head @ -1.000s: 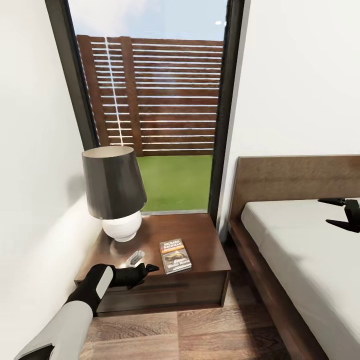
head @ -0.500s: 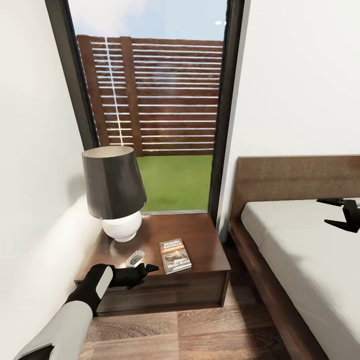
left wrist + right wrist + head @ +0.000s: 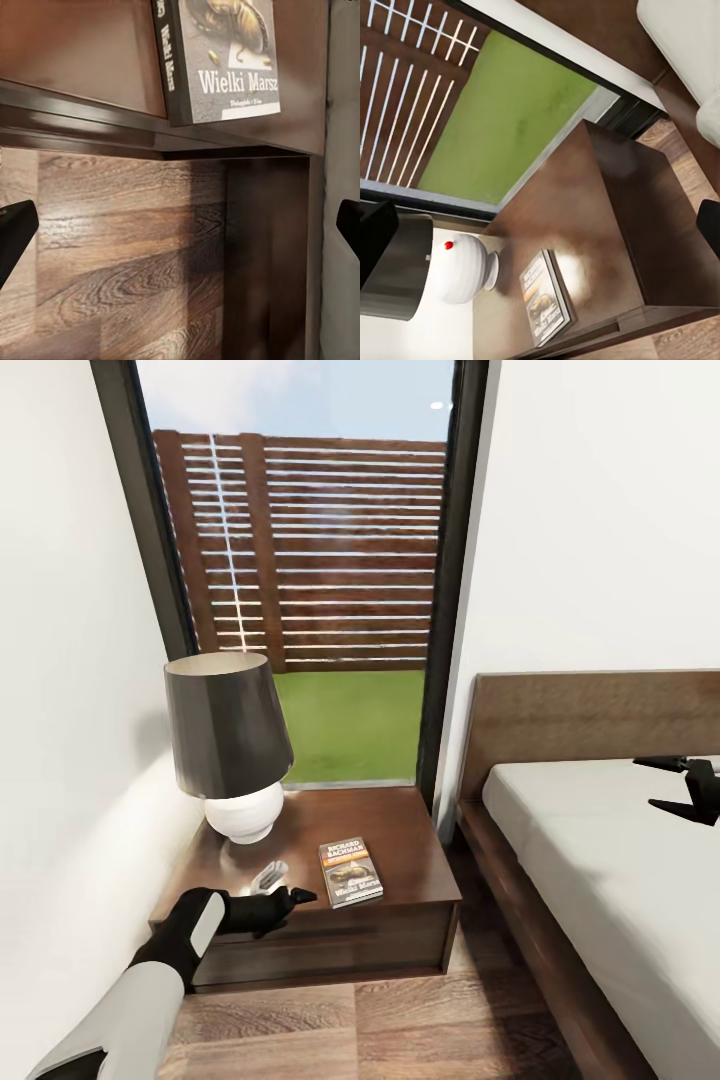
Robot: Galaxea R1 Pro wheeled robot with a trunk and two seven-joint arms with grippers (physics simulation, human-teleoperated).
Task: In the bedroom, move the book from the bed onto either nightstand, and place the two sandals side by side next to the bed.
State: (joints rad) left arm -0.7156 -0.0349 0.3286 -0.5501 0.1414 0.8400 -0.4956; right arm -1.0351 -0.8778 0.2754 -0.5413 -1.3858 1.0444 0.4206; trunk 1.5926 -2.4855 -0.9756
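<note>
The book lies flat on the left nightstand, near its front edge, cover up. My left gripper hovers at the nightstand's front edge, just left of the book and apart from it. In the left wrist view its fingers stand wide apart and open, with the book above the nightstand's lip. My right gripper hangs open and empty over the bed. The right wrist view looks down on the book. The sandals are out of view.
A lamp with a dark shade and white base stands at the nightstand's back left. A white wall runs close on the left. Wood floor lies between nightstand and bed frame.
My right gripper has edged slightly up and left over the mattress. The left arm and the book have not moved.
</note>
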